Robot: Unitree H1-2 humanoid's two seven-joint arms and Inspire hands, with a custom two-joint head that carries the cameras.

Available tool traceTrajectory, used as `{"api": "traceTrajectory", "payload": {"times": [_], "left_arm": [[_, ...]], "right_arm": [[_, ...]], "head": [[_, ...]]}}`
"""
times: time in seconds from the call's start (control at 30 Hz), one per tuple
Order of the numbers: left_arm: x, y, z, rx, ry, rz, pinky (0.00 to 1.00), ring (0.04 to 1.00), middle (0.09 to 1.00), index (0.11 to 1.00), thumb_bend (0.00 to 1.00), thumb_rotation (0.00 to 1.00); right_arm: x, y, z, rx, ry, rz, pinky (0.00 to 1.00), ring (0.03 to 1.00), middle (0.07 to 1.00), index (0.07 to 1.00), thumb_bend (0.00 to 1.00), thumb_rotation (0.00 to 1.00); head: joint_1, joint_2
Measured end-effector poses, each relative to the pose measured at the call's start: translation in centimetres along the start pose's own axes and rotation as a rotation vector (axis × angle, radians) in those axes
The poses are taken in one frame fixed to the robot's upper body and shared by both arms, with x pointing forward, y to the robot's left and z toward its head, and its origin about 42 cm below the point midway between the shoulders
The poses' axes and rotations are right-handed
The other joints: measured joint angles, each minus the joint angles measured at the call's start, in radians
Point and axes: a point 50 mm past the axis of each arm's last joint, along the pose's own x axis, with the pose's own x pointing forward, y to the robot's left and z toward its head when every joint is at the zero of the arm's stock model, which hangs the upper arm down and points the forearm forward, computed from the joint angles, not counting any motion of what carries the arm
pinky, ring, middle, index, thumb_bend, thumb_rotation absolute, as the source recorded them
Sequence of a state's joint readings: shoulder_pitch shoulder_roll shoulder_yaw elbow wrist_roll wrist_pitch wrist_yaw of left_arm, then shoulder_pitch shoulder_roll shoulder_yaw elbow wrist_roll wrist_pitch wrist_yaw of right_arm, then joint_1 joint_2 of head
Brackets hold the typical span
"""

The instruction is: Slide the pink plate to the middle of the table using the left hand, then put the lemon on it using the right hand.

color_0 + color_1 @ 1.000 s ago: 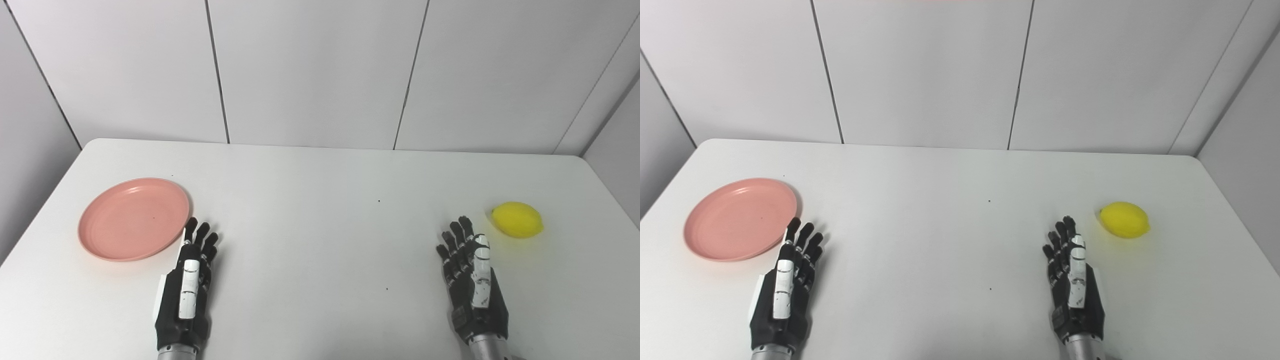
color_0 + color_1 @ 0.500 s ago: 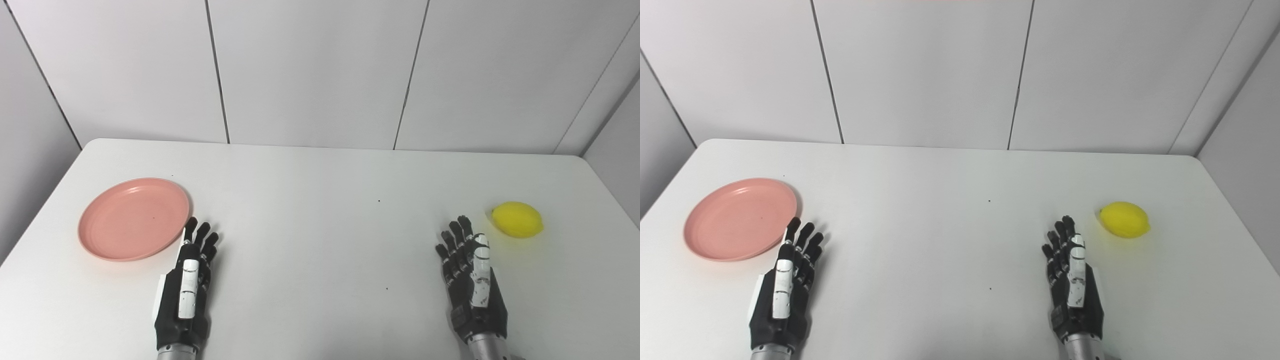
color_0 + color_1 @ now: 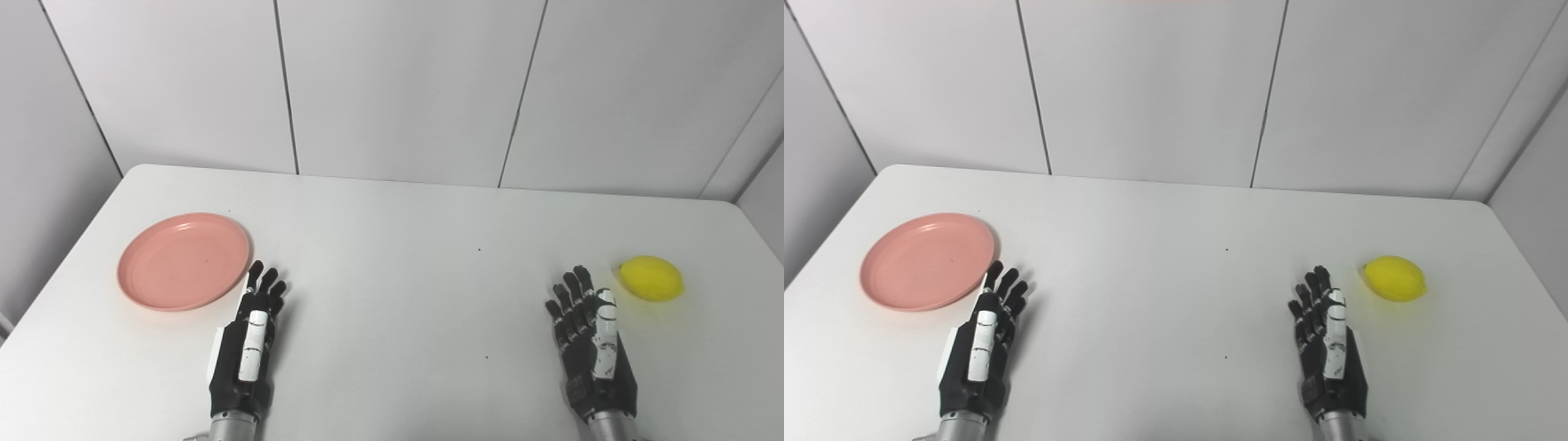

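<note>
- On the white table [image 3: 392,220], toward its left side, lies the pink plate [image 3: 184,261], flat and with nothing on it.
- Just right of the plate's near rim, the left hand [image 3: 248,349] lies with fingers [image 3: 264,286] stretched and apart, grasping nothing; its fingertips are close to the rim, and contact cannot be told.
- Far to the right of the plate sits the lemon [image 3: 651,278] on the table.
- Just left of the lemon and nearer the robot, the right hand [image 3: 593,349] rests released, fingers spread, apart from the fruit.
</note>
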State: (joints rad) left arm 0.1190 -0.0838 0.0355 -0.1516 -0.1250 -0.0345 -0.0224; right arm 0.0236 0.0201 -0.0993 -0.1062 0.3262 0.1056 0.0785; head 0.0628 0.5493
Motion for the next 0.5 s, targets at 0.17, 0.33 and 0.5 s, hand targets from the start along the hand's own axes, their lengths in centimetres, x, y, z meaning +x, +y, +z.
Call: {"api": "traceTrajectory", "payload": {"times": [0.17,0.33,0.5], "left_arm": [[0.2,-0.3,-0.1,-0.001,-0.009,0.007,0.98,0.936,0.955,0.948,0.72,0.84],[0.4,-0.6,-0.3,-0.003,-0.01,0.007,0.97,0.936,0.954,0.943,0.7,0.83],[0.6,-1.0,-0.4,-0.003,-0.026,0.012,0.98,0.942,0.958,0.948,0.7,0.85]], "right_arm": [[0.4,-0.8,-0.2,-0.002,-0.008,0.021,1.0,1.0,1.0,1.0,0.74,0.99],[0.7,-1.3,-0.2,0.004,-0.007,0.037,1.0,1.0,1.0,1.0,0.75,0.98],[0.8,-1.6,-0.2,0.011,-0.007,0.035,1.0,1.0,1.0,1.0,0.74,0.98]], "head": [[0.031,-0.02],[0.071,-0.043],[0.078,-0.057]]}}
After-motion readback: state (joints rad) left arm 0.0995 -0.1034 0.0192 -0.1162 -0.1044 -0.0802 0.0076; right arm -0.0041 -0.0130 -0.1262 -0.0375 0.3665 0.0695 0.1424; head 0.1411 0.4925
